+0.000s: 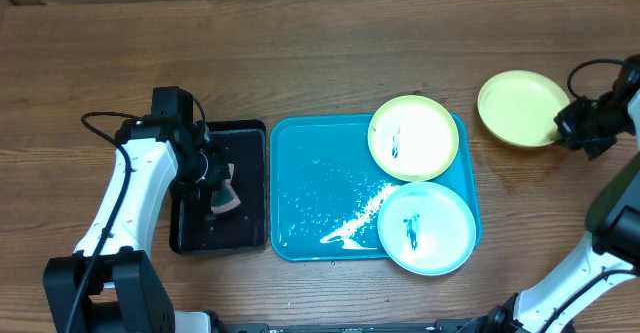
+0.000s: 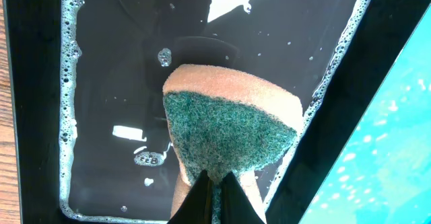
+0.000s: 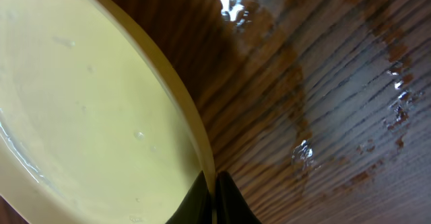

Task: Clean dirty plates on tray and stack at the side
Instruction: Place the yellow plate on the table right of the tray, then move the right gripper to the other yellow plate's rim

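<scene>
From overhead, the tray [image 1: 310,188] is lying mid-bench [image 1: 320,63], holding white foam [image 1: 355,223] and two plates. The yellow plate [image 1: 413,138] is sitting in the tray's far right corner and the blue plate [image 1: 427,228] in its near right corner. Both are showing dark smears. The third plate [image 1: 522,108] is held just above the bench, right of the tray and apart from it. The right claw [image 1: 562,128] is meeting that plate's rim. Just left of the tray, the black tray [image 1: 250,143] is lying under the left claw [image 1: 215,188] and its sponge [image 1: 228,198].

From the left wrist, the left claw [image 2: 215,183] is clamping shut on the sponge [image 2: 229,126], green face up, over the black tray's [image 2: 40,116] sudsy water. The tray [image 2: 390,150] is showing at right.

From the right wrist, the right claw [image 3: 214,183] is pinching the third plate's [image 3: 87,103] rim, closed on it, over wet bench [image 3: 323,83].
</scene>
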`<state>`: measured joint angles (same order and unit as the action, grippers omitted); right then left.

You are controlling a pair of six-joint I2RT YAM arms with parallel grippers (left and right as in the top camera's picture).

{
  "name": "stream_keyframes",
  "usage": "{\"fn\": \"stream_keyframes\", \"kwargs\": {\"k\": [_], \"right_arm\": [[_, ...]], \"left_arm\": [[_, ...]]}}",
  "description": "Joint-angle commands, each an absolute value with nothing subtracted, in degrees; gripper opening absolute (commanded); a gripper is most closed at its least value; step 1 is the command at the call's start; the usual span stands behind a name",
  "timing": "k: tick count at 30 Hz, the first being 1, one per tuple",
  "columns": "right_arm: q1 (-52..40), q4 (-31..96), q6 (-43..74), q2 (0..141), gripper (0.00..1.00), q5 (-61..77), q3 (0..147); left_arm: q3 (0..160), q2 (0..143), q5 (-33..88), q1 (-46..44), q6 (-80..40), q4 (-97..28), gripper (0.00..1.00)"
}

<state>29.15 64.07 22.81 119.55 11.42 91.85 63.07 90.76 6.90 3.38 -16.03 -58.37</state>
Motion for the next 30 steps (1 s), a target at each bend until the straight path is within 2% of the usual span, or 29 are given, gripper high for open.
{"fn": "stream_keyframes", "kwargs": {"k": [1,2,5,6,7,8,10,17,19,23,24,25,30], "right_arm": [[29.6,64.2,23.4,120.2,0.04,11.0,93.3],[29.6,64.2,22.3,120.2,0.04,11.1,93.4],[29.5,65.1,20.2,120.0,0.39,11.2,93.5],[29.5,65.3,19.3,119.8,0.60,11.2,93.5],[29.4,65.5,18.6,119.5,0.73,11.2,93.5],[29.3,65.6,17.9,118.8,0.77,11.2,93.5],[29.2,65.6,17.9,117.1,0.80,11.2,93.5],[26.4,66.5,15.9,105.1,0.81,12.9,94.7],[24.5,67.8,12.1,101.3,0.71,15.7,94.7],[19.8,69.6,10.5,97.1,0.65,16.0,94.7],[18.5,69.9,9.7,97.0,0.74,16.7,94.7],[17.3,70.2,7.5,97.1,1.00,18.0,94.7],[12.1,70.5,1.4,99.2,1.00,20.3,91.8]], "left_arm": [[63.2,90.6,7.5,3.4,-14.7,-58.5,0.04],[63.2,90.6,7.5,3.4,-14.7,-58.4,0.04],[63.2,90.6,7.5,3.4,-14.5,-58.3,0.04],[63.2,90.6,7.5,3.4,-14.5,-58.2,0.04],[63.2,90.7,7.5,3.4,-14.5,-58.2,0.04],[63.2,90.6,7.5,3.4,-14.5,-58.2,0.04],[63.2,90.6,7.5,3.4,-14.5,-58.2,0.04],[63.2,90.6,7.5,3.4,-14.1,-58.2,0.04],[63.2,90.7,7.5,3.4,-14.1,-58.2,0.04],[63.2,90.6,7.5,3.4,-14.1,-57.9,0.04],[63.2,90.6,7.5,3.4,-14.1,-57.8,0.04],[63.2,90.6,7.5,3.4,-14.1,-57.8,0.04],[63.2,90.7,7.5,3.4,-14.0,-57.8,0.04]]}}
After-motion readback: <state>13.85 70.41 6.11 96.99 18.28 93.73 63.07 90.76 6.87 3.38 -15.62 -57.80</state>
